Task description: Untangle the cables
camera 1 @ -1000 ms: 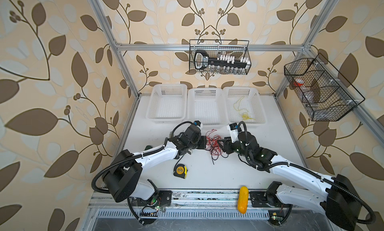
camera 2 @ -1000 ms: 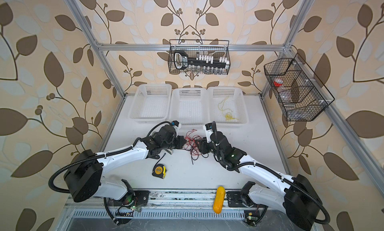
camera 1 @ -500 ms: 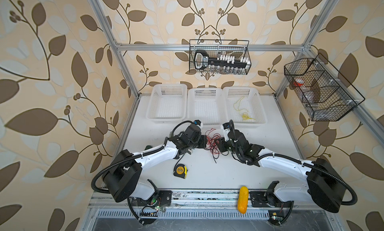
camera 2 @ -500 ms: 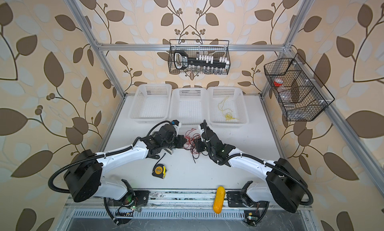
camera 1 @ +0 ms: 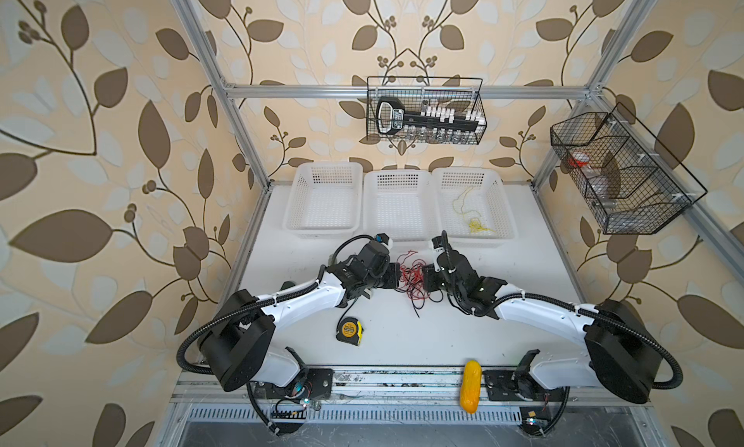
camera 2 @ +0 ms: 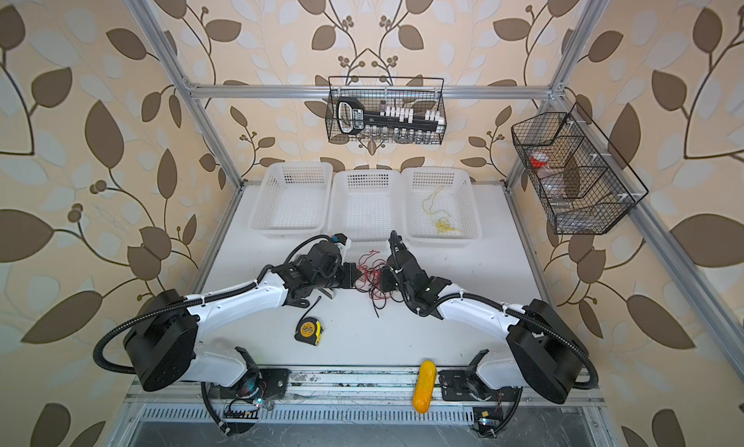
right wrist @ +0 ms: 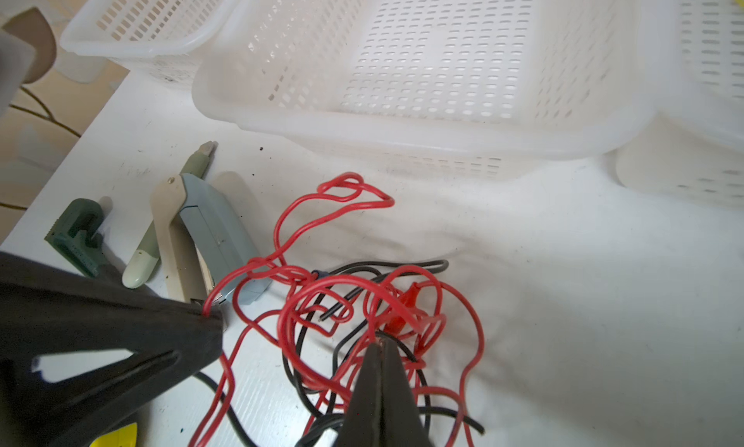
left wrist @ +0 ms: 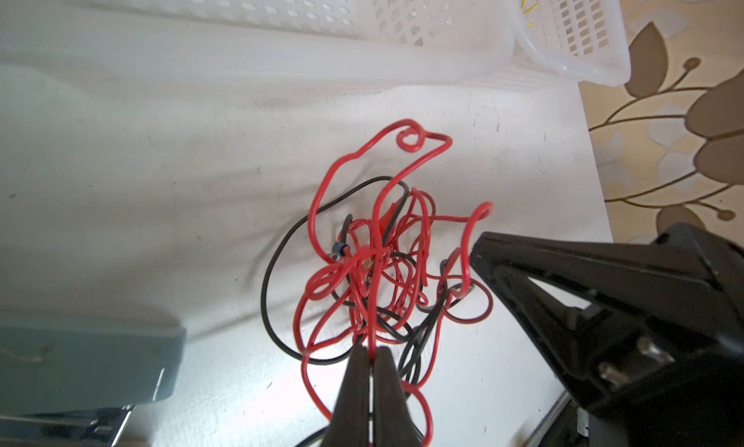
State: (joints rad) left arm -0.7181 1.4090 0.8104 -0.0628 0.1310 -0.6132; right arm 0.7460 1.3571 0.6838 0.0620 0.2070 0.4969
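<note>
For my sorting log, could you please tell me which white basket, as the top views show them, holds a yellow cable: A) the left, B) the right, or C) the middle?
B: the yellow cable lies inside the right basket.

Left pincer (left wrist: 372,352), right pincer (right wrist: 380,344): both closed.

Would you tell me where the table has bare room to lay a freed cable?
Free: the table on its right, between right basket, frame and right arm; and the near strip between tape measure and right arm. Crowded: the middle, where the cables lie between left gripper and right gripper.
</note>
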